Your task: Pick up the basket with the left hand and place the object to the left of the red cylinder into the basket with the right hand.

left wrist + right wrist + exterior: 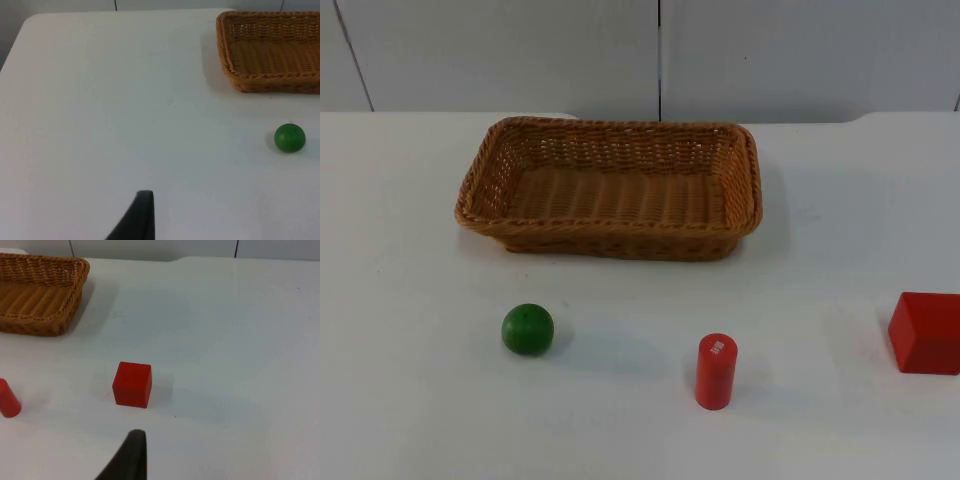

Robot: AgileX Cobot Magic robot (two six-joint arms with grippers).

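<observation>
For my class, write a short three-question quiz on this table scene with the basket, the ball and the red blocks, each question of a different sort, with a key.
1. True or false: the green ball lies inside the wicker basket.
2. Which thing stands to the left of the red cylinder in the top view? A) the red cube B) the green ball C) a blue cup
3. Fill in: the basket holds ____ things.

Key
1. False: the ball rests on the white table, in front of the basket and apart from it.
2. B. The cube is on the cylinder's other side.
3. No things: its woven floor is bare.
</observation>
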